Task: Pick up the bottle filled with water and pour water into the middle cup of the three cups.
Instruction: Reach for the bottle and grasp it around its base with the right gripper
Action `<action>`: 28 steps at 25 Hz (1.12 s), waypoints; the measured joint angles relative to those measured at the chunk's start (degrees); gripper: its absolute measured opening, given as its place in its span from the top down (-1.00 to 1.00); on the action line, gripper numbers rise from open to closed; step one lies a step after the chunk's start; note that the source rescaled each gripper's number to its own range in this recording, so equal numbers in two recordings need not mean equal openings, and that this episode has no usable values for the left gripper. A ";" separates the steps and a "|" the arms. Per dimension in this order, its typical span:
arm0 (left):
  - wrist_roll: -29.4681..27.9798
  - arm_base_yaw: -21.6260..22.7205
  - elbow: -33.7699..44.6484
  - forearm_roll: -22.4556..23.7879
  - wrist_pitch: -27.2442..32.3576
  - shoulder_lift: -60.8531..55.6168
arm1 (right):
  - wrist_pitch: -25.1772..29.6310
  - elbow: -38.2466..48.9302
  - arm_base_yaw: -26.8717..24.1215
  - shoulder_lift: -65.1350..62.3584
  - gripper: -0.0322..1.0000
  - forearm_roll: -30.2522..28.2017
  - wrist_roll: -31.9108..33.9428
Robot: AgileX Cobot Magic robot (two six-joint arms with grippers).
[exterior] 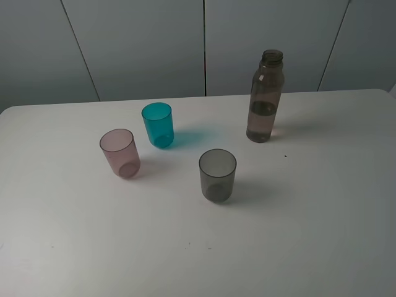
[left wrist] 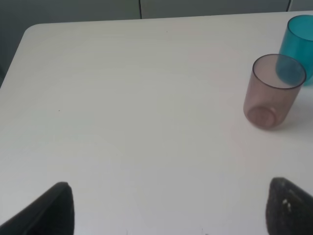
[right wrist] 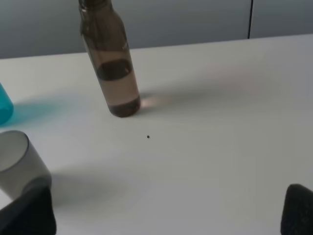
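The smoky brown-grey bottle [exterior: 266, 97] stands upright and uncapped at the back right of the white table [exterior: 322, 223], with water in its lower half; it also shows in the right wrist view [right wrist: 110, 63]. The teal-blue cup [exterior: 158, 124] stands between the pale pink cup [exterior: 120, 153] and the smoky grey cup [exterior: 217, 175]. Neither gripper shows in the exterior view. My left gripper [left wrist: 171, 215] is open and empty, short of the pink cup [left wrist: 272, 92] and the teal cup [left wrist: 297, 46]. My right gripper [right wrist: 168, 215] is open and empty, short of the bottle, with the grey cup [right wrist: 19, 164] to one side.
Grey wall panels [exterior: 142, 43] stand behind the table's far edge. A small dark speck [exterior: 285, 156] lies on the table near the bottle. The table's rounded far left corner [left wrist: 34, 29] shows in the left wrist view.
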 joint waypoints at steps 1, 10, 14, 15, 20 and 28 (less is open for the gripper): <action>0.00 0.00 0.00 0.00 0.00 0.00 | -1.41 -1.42 0.00 1.70 -0.99 0.00 0.12; 0.00 0.00 0.00 0.00 0.00 0.00 | -11.57 -18.41 0.00 24.34 -0.99 -0.22 -0.11; 0.00 0.00 0.00 0.00 0.00 0.00 | -15.04 -22.57 0.00 34.77 -0.99 1.44 -3.13; 0.00 0.00 0.00 0.00 0.00 0.00 | -16.37 -22.84 0.00 37.19 -0.99 2.34 -3.75; 0.00 0.00 0.00 0.00 0.00 0.00 | -21.89 -22.96 3.64 46.64 -0.99 4.21 -5.86; 0.00 0.00 0.00 0.00 0.00 0.00 | -29.88 -22.96 19.54 57.41 -0.99 0.94 -6.23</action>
